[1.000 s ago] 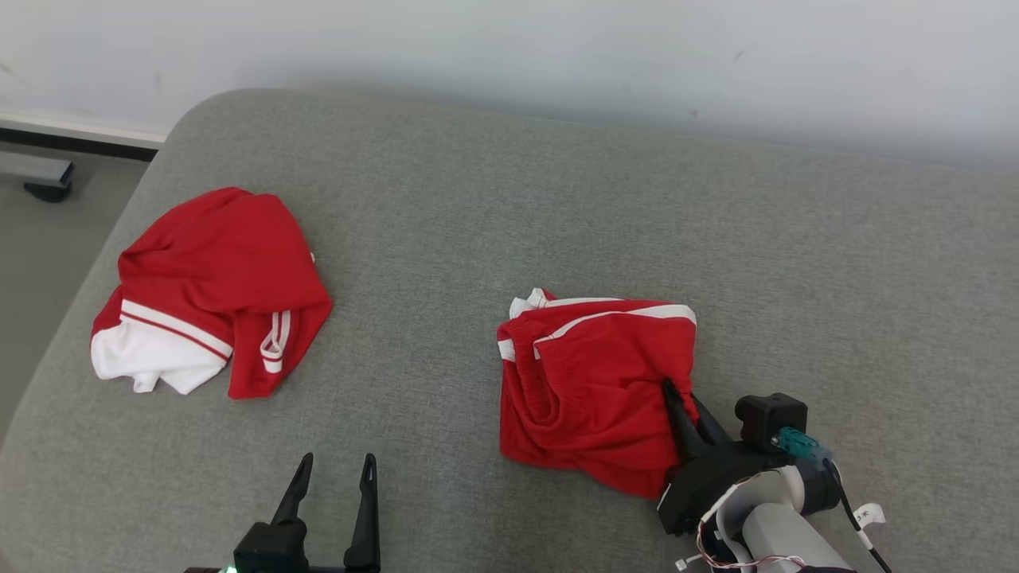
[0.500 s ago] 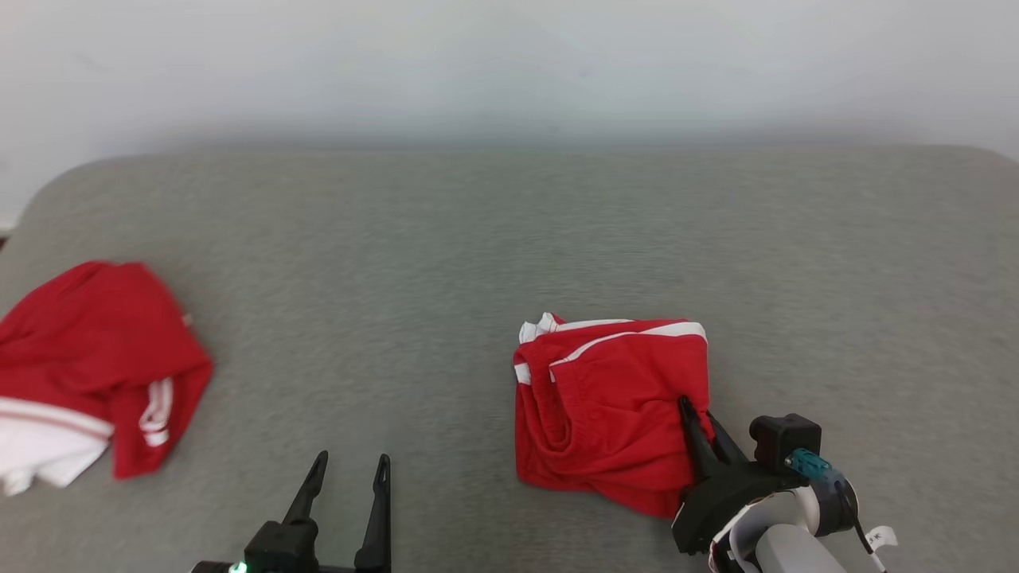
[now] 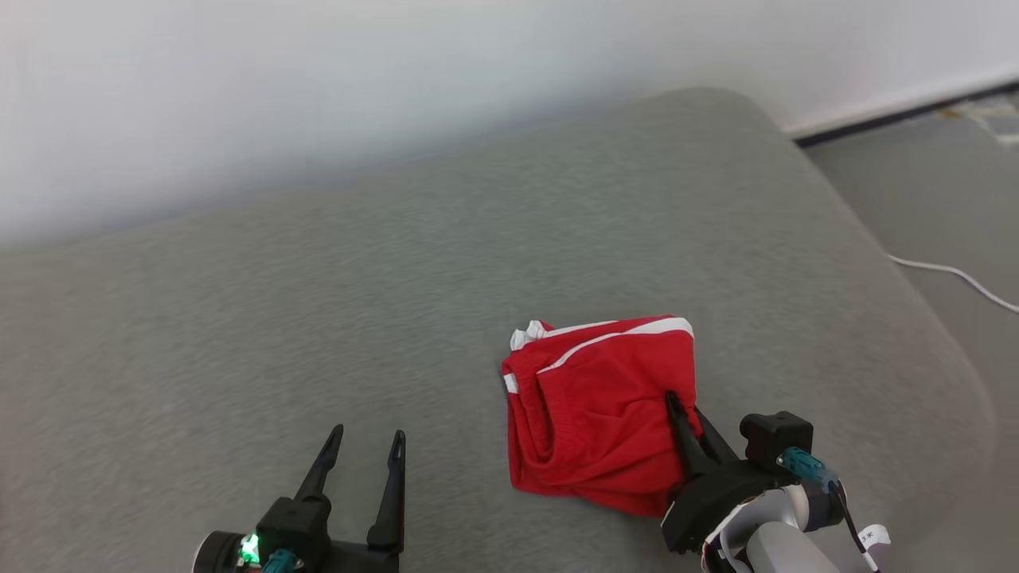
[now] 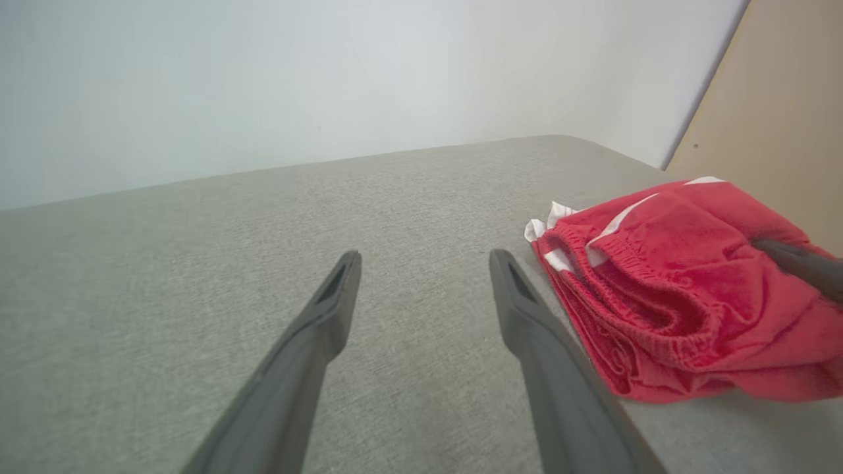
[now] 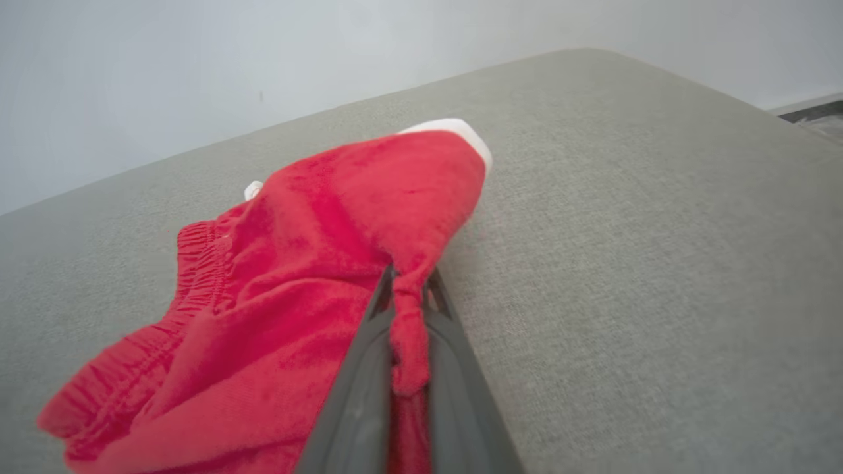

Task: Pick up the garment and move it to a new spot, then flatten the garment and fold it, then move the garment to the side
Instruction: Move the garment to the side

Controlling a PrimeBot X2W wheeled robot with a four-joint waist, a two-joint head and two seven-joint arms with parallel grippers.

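Note:
The garment point(image 3: 593, 414) is a pair of red shorts with white stripes and an elastic waistband, folded into a compact packet on the grey cushion. My right gripper point(image 3: 677, 402) is shut on a pinch of red cloth at the garment's right edge; in the right wrist view the garment point(image 5: 316, 263) has a fold squeezed between the two dark fingers point(image 5: 369, 375). My left gripper point(image 3: 368, 438) stands open and empty above bare cushion, left of the garment. Its wrist view shows the garment point(image 4: 665, 283) to the right of the left gripper point(image 4: 425, 260).
The grey cushion point(image 3: 318, 318) stretches wide to the left and behind the garment. Its rounded right edge drops to the floor point(image 3: 939, 183), where a white cable point(image 3: 955, 274) lies. A pale wall point(image 3: 318, 95) runs along the back.
The head camera has swung to the right, so a second red and white garment at the left has left the picture. My right gripper stays shut on the shorts; the left stays open.

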